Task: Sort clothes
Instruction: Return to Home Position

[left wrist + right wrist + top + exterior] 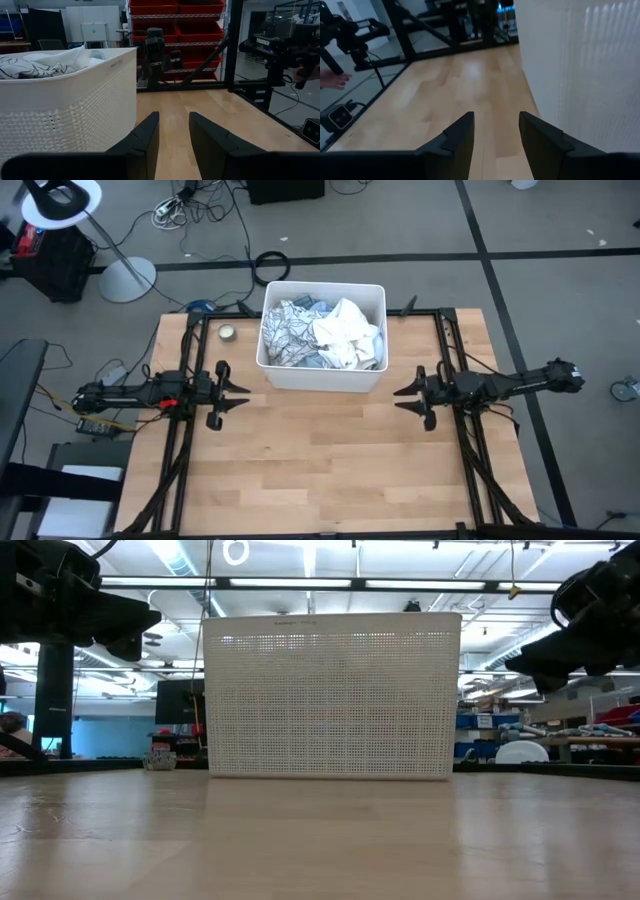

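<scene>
1. Count: you have one white tub [322, 378] on the table [320, 470], two grippers, and one small round tin [228, 332] on the wood just off the tub's far left corner.
2. The clothes [322, 335] are one heap inside the tub, and no garment lies on the table. You cannot count separate pieces. What shows is a white piece with dark line patterning on the left, a plain white piece on the right, and scraps of light blue between and below them.
3. Writing: there is small raised lettering on the tub's rim in the left wrist view, too small for you to read. No brand can be read on the clothes.
4. The left gripper [241, 396] sits well above the table, left of the tub's near left corner, with its jaws parted and nothing between them.
5. The right gripper [397, 399] mirrors it, right of the tub's near right corner. Its jaws are spread and hold nothing.
6. The clothes lie beyond and between both grippers, behind the tub wall, touching neither.
7. A person's hand [332, 80] shows past the table edge in the right wrist view.
</scene>
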Motion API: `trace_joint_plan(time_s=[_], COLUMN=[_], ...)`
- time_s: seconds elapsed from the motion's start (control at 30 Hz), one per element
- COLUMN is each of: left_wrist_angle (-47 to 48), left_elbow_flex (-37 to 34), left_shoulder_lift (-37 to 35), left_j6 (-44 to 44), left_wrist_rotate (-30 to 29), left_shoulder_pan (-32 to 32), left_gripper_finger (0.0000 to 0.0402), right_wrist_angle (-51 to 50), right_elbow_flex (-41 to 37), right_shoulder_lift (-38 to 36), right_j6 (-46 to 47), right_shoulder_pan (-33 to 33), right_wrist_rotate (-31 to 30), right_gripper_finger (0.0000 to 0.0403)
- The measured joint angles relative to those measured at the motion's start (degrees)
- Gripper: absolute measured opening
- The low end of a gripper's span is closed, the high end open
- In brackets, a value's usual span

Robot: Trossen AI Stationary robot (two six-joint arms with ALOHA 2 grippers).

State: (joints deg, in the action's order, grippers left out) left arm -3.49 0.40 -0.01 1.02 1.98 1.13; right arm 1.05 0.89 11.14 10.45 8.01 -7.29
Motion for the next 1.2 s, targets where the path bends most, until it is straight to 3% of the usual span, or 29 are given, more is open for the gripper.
trace_joint_plan(time_s=[0.2,0.8,1.03,1.2], left_wrist_angle=[0.0,0.0,0.0,0.0], left_elbow_flex=[0.0,0.0,0.0,0.0], left_shoulder_lift=[0.0,0.0,0.0,0.0], left_j6=[0.0,0.0,0.0,0.0], left_wrist_rotate=[0.0,0.0,0.0,0.0], left_shoulder_pan=[0.0,0.0,0.0,0.0], left_gripper_finger=[0.0113,0.0113,0.0113,0.0113], right_wrist_angle=[-0.4,-1.2,-1.2,-0.3], right_elbow_flex=[0.1,0.2,0.2,0.1], right_shoulder_lift=[-3.1,-0.9,-0.9,-0.9], right_j6=[-1.7,-1.9,-16.5,-17.1], right_shoulder_pan=[-0.5,-1.4,-1.6,-1.5], right_wrist_rotate=[-0.4,3.1,3.0,2.8], right_gripper_finger=[0.0157,0.0157,0.0157,0.0157])
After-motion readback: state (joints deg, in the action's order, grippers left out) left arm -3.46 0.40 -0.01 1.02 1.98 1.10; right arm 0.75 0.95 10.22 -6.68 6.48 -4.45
